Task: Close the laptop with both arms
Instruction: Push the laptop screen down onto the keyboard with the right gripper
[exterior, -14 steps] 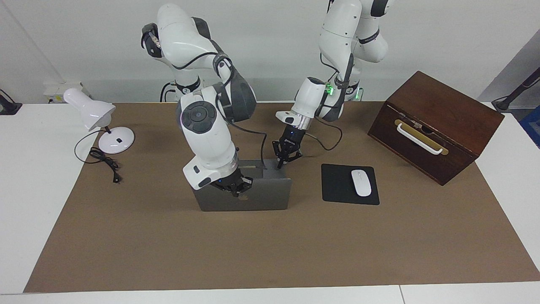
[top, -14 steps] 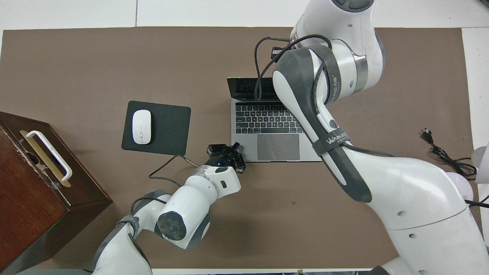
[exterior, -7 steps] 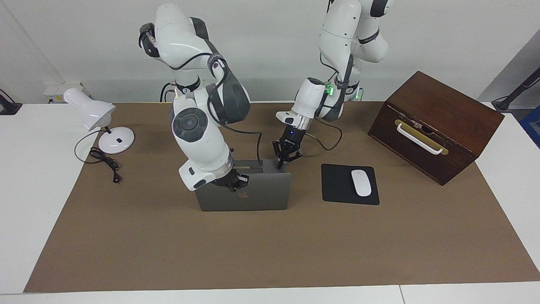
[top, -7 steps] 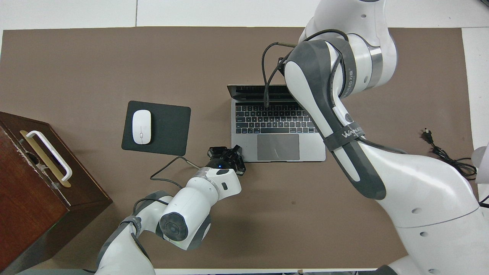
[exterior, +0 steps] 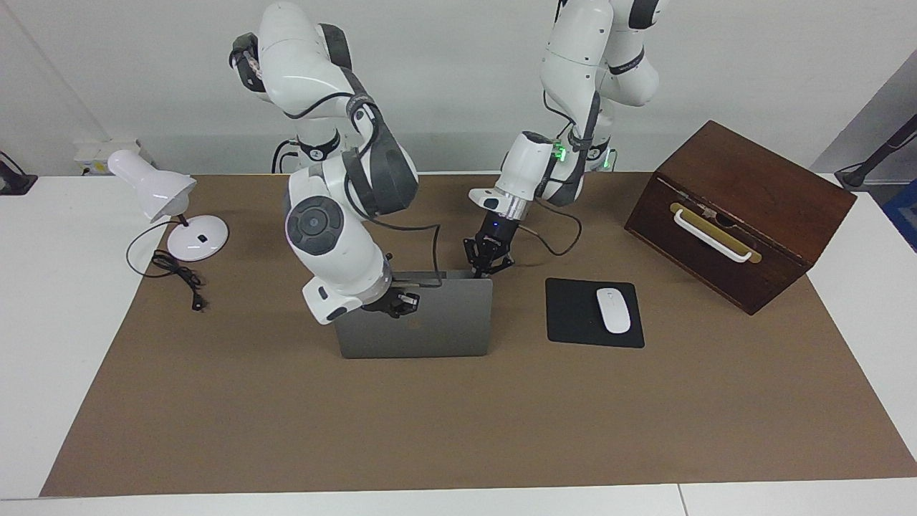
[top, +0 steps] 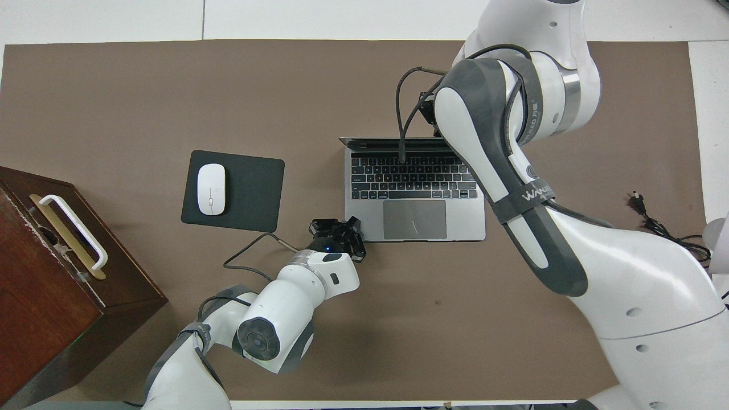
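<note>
The laptop [exterior: 430,319] sits mid-table with its lid roughly upright behind the keyboard. The right gripper [exterior: 392,304] presses on the lid's back; can't tell how wide its fingers are. The left gripper [exterior: 487,264], fingers slightly spread, rests at the deck's corner nearest the mouse pad [exterior: 593,313], with bare table all around.

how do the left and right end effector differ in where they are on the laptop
The right end effector is at the outer face of the laptop lid, near its top edge; the left end effector is at the deck corner nearest the robots, toward the mouse pad. The right one points almost straight down; the left one is tilted and sits lower. Both are black.
</note>
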You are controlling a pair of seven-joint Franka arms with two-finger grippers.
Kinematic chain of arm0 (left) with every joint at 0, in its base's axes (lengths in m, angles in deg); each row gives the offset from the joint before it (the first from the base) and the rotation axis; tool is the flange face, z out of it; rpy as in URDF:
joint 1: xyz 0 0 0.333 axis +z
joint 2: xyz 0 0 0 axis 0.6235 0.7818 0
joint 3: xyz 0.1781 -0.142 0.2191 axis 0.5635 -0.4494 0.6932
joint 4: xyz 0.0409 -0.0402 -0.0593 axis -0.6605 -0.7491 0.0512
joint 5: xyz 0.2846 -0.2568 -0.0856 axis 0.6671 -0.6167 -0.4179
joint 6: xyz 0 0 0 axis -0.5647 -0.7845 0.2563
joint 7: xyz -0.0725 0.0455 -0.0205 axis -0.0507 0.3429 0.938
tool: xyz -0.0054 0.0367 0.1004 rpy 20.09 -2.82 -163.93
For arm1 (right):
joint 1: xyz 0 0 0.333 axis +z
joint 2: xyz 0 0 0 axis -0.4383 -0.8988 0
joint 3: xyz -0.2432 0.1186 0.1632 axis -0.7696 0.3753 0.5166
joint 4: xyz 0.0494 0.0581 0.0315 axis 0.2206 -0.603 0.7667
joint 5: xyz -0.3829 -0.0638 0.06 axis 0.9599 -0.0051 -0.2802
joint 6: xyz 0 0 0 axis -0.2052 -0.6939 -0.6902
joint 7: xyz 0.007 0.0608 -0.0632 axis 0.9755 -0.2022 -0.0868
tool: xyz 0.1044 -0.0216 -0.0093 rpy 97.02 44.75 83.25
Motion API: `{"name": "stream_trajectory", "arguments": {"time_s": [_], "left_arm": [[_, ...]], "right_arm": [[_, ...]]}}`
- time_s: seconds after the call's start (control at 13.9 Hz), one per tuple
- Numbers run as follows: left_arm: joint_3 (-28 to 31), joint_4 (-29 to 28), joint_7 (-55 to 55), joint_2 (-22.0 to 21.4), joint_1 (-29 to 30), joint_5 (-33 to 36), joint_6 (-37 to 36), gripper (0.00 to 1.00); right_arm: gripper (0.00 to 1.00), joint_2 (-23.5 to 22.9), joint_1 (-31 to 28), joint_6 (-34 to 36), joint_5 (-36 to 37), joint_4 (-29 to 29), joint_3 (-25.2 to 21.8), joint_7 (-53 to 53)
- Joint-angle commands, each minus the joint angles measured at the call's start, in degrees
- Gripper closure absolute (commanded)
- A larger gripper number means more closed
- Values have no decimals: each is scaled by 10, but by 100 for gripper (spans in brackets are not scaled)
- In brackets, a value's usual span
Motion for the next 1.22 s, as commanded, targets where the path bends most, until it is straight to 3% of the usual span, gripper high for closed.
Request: {"name": "stream_trajectory", "arguments": {"time_s": [0.0, 0.58, 1.15], "left_arm": [[9, -31, 16, -1, -7, -2, 1, 100], [9, -39, 38, 1, -4, -2, 1, 100], [9, -39, 48, 6, -4, -2, 1, 100]], "right_arm": [[100, 20, -5, -7, -14, -53, 11, -2], [100, 39, 2, -133, -14, -167, 11, -6], [100, 41, 2, -167, -13, -198, 11, -22]]}}
